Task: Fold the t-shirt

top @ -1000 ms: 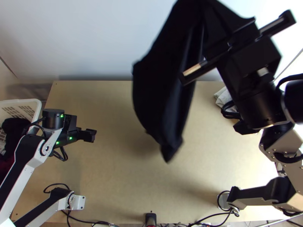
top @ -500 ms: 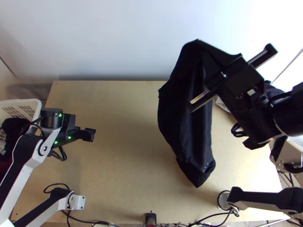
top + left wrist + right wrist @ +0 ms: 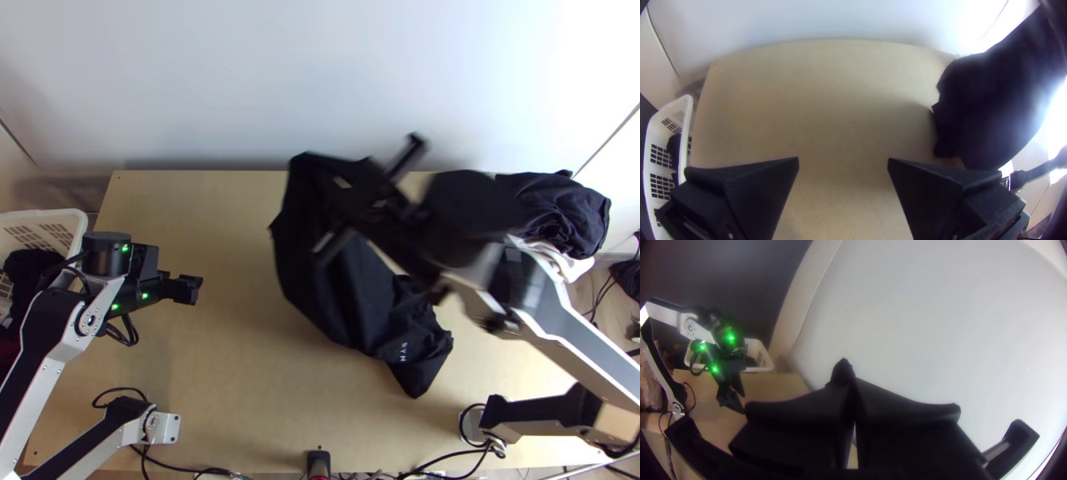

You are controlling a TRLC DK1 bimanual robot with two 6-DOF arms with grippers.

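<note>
We find the right gripper, two wide flat black fingers [image 3: 852,393], closed together on a black fabric t-shirt [image 3: 316,268], a small peak of cloth poking up between the fingertips; the left gripper [image 3: 843,162], of the same black build, has its fingers wide apart and holds nothing, facing bare table.

The t-shirt slopes down from the right gripper, over the middle and right of the light wooden table [image 3: 224,360]; its lower end, with a small pale print, lies crumpled and seems to rest on the wood; we cannot tell which part of the garment is pinched. We judge that it is held high so that its weight pulls out creases as it is laid down; the left gripper probably waits at the side to leave room for that.

Farther out, at the far right corner, we see a heap of dark cloth [image 3: 560,212] on white cloth [image 3: 578,266]; at the left stands a white plastic basket [image 3: 48,214] with dark cloth inside.
</note>
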